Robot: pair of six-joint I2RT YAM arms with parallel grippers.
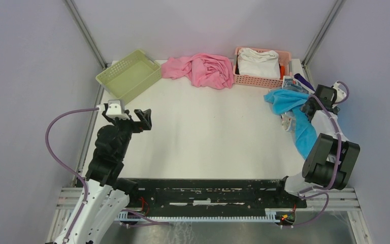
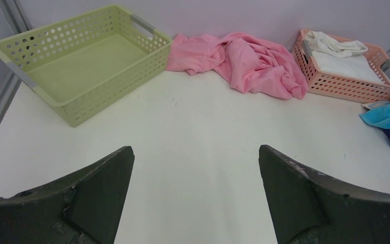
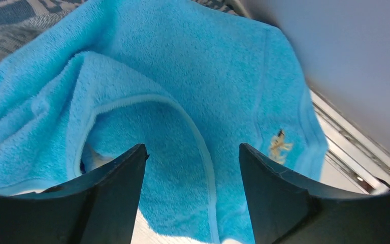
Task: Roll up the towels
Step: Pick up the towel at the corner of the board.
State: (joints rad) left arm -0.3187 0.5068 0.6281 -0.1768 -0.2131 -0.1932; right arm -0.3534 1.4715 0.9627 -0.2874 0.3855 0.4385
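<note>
The blue towel (image 1: 287, 101) lay crumpled at the far right of the surface (image 1: 208, 137), just near of the pink basket (image 1: 256, 81) and touching a printed towel (image 1: 287, 83). The right fingers (image 1: 312, 107) stood apart over a raised fold of it (no squeeze on the cloth showed, so nothing was held). The left fingers (image 1: 143, 119) hung spread wide and empty above the left side, near of the green basket (image 1: 129, 76).
</note>
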